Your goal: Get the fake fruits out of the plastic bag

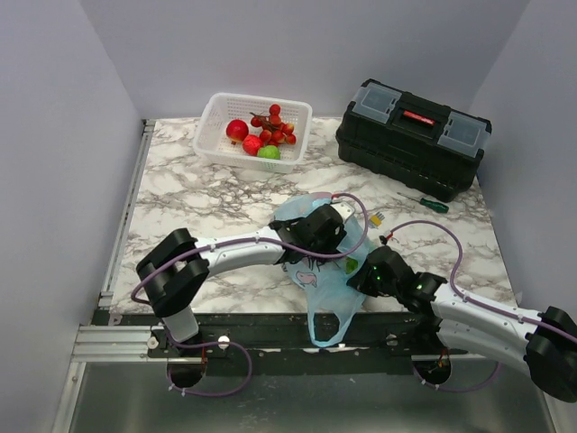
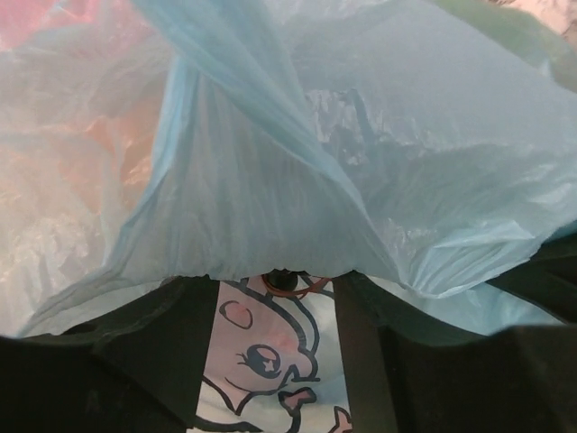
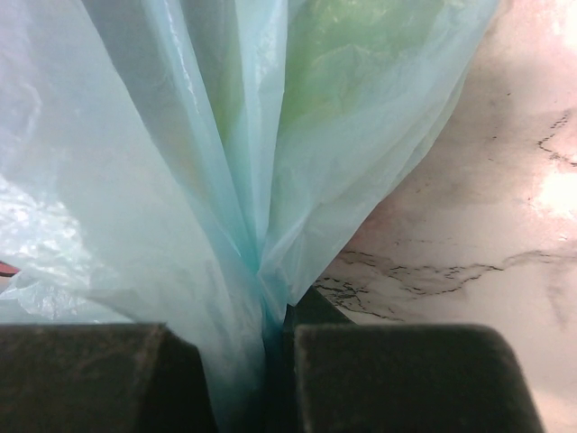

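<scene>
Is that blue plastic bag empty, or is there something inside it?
Not empty, it seems: a green shape shows through the plastic bag in the right wrist view. Which fruit it is, I cannot tell.

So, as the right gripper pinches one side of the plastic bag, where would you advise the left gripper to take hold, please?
I would pinch the raised fold in the top layer of the plastic bag, bringing the left gripper down from above, opposite the right gripper's pinch. The film lies crumpled, so a ridge probably gives it something to close on.
</scene>
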Tool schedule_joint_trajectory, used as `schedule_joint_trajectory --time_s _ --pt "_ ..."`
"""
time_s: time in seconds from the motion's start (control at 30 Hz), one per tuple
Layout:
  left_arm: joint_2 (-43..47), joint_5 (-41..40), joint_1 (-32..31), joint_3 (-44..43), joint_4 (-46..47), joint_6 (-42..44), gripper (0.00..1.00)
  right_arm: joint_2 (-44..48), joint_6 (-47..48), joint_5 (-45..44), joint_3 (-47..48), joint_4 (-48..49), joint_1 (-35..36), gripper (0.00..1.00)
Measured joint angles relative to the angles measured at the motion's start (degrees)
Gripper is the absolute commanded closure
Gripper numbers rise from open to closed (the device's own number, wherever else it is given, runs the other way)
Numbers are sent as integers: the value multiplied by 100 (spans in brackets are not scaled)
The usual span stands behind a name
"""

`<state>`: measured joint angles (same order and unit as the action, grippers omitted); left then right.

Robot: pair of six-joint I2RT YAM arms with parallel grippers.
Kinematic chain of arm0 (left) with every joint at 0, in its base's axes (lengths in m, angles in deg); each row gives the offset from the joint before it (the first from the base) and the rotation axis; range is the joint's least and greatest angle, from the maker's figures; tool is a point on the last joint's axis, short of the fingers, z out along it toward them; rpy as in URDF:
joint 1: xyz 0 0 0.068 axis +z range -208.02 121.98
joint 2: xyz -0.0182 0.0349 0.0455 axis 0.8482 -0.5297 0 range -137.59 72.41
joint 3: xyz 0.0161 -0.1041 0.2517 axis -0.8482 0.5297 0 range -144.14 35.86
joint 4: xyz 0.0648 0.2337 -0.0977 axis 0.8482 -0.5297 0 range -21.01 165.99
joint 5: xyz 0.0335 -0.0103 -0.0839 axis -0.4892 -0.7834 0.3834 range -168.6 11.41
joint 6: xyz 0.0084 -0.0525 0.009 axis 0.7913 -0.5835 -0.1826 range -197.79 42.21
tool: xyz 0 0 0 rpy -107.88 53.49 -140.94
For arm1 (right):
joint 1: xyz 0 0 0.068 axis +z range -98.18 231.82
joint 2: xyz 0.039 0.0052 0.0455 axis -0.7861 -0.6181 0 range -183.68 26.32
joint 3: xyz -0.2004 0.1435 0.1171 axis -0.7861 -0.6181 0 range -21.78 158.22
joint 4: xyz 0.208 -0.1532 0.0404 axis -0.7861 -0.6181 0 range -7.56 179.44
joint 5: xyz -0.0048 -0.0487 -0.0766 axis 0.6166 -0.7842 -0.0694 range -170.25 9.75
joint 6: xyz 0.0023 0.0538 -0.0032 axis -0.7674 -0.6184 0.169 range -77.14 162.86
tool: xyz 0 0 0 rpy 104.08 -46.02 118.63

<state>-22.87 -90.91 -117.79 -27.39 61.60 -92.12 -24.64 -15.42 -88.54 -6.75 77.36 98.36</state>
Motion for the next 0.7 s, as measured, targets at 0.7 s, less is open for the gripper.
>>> schedule_joint_trajectory --time_s 0.7 --pt "-1338 313 44 -1051 -297 352 32 -74 4 0 2 55 0 88"
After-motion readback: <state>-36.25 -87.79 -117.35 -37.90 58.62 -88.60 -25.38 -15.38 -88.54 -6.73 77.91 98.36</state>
